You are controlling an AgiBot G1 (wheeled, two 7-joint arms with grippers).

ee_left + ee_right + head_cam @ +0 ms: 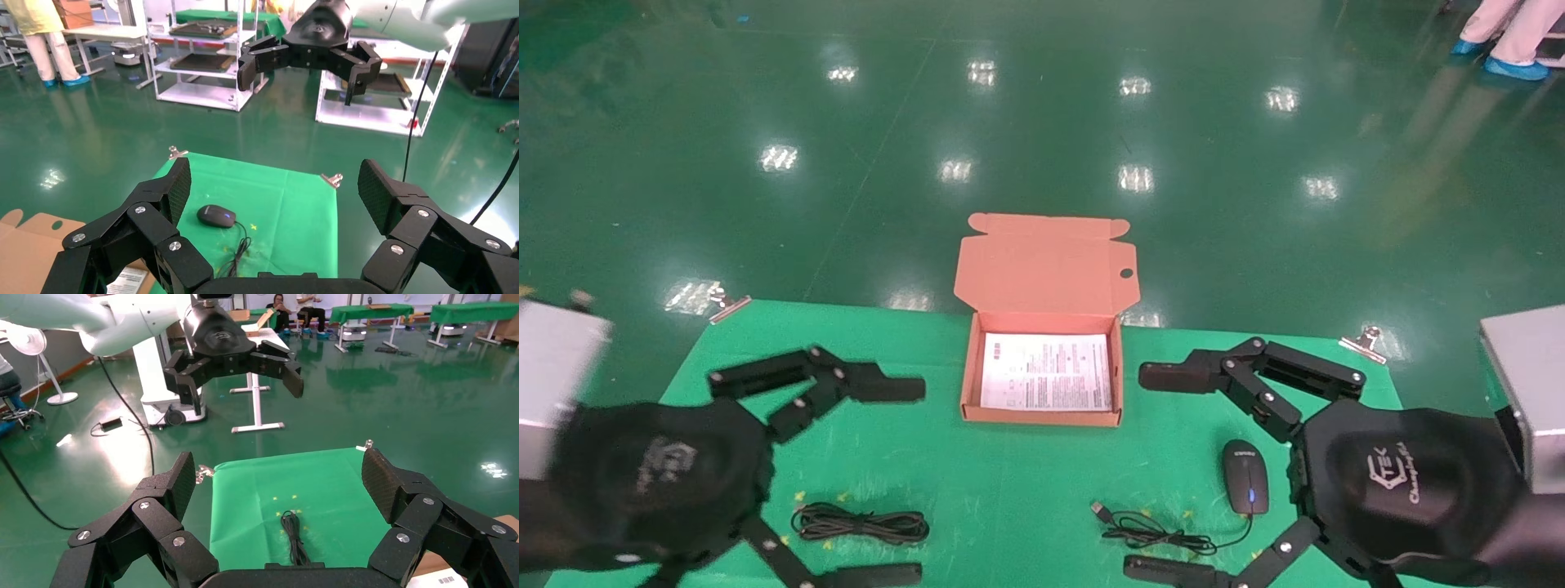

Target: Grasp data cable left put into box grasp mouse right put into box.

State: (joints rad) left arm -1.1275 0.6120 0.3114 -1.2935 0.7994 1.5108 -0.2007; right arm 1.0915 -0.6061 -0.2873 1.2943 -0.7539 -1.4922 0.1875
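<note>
Box [1042, 412] at centre frame in the head view, lid hinged up and away from the robot, printed sheet [1047, 371] flat on its floor; placed between the two arms, so probably meant to be reached equally from either side. Data cable [860, 524] lower left of centre, a tight bundle lying flat on the green surface [1001, 490], near the left claw [911, 482], which hovers with fingers spread wide and nothing between them. Mouse [1245, 476] lower right of centre, just beside the right claw [1148, 474], also splayed wide and empty (its thin cord [1164, 535] trails toward lower centre and ends in a USB plug [1099, 510]). Each item laid on the side of the arm named for it, which looks deliberate: no crossing needed. Neither thing grasped yet, so judged at the very start, cable first. Open green surface all round both items, well apart from the box walls and from each other; bare room between cable and box for a lift and carry. Near wall of the box low but still an edge to rise over. Mouse cord loose enough to drag or snag on that wall later. Metal clips [1363, 342] at the surface's far corners, well out of the way.
</note>
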